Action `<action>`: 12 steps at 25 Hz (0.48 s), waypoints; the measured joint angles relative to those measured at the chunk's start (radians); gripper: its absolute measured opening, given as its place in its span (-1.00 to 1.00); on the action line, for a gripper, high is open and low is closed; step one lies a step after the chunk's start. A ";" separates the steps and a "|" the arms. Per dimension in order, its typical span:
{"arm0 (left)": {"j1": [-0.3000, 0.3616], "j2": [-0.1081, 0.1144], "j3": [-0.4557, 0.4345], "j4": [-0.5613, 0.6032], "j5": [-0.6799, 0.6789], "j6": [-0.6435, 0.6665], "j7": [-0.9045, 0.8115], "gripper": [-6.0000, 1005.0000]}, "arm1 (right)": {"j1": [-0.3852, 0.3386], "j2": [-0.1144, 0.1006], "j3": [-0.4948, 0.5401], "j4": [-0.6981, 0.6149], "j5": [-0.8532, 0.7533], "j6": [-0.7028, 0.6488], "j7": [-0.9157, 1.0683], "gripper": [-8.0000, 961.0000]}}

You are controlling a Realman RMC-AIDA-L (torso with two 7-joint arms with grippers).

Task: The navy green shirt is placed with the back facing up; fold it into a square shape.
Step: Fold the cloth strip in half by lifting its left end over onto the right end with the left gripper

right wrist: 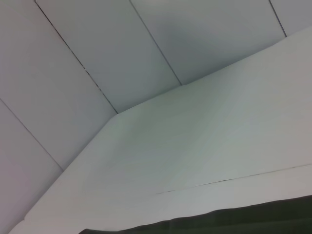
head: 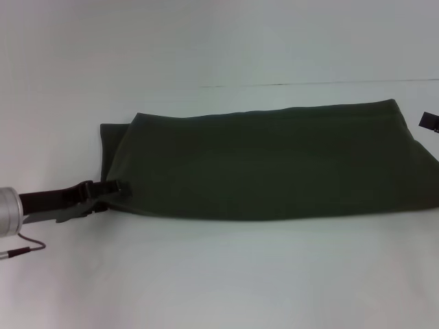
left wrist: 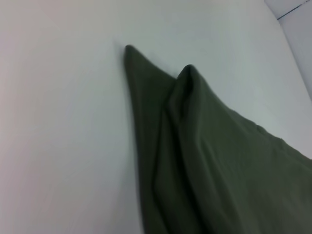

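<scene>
Dark olive-green soft knit shirt [head: 274, 164] lies on the white table surface [head: 219, 274], folded lengthwise into a long band running across the head view. A lower layer of cloth shows past the upper layer at its left end.

Left black claw gripper [head: 110, 190] reaches in low from the left edge on a silver-cuffed arm; its fingertips meet the shirt's near-left corner. The fingers are open at the cloth edge there. The rest of the shirt extends away from this claw toward the robot's right. The left wrist view shows that same end [left wrist: 195, 146] bunched into two raised peaks, with bare table beside it.

Right black claw gripper [head: 429, 123] shows only as a small dark part at the frame's right edge, just beside the shirt's far-right corner; cannot tell its finger state. The right wrist view shows a strip of the shirt's edge [right wrist: 234, 222].
</scene>
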 joint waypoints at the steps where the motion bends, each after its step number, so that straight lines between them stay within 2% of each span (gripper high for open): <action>1: -0.003 0.000 0.000 0.000 0.000 -0.002 0.001 0.47 | 0.000 0.000 0.000 0.000 0.000 0.000 0.000 0.88; 12: -0.020 -0.003 -0.003 0.001 -0.009 -0.012 0.006 0.42 | -0.003 0.001 0.001 0.000 0.000 -0.002 0.000 0.88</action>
